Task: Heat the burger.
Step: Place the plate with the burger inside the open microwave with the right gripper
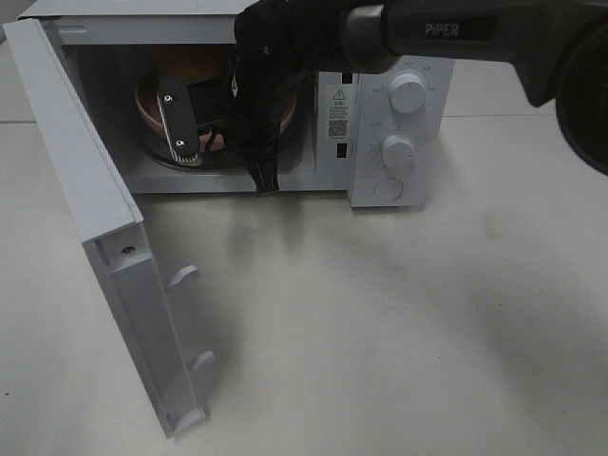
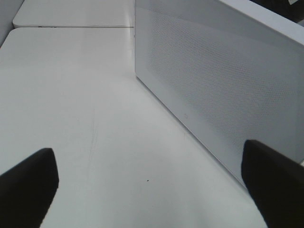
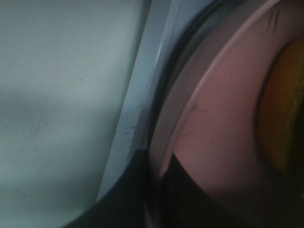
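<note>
The left tool (image 2: 149, 185) hung over the worktop (image 2: 71, 95) with its fingers spread wide, beside the open microwave door (image 2: 213, 71). Inside the microwave (image 1: 399, 114), the right tool (image 1: 190, 154) was pinching the front rim of the pink plate (image 1: 149, 106). The burger (image 1: 185, 65) sat on that plate, just behind the tool.

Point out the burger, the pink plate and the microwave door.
burger (image 3: 285, 104): right wrist view, bun's side.
pink plate (image 3: 223, 123): right wrist view, bare rim.
microwave door (image 1: 142, 323): exterior high view, inner face.
</note>
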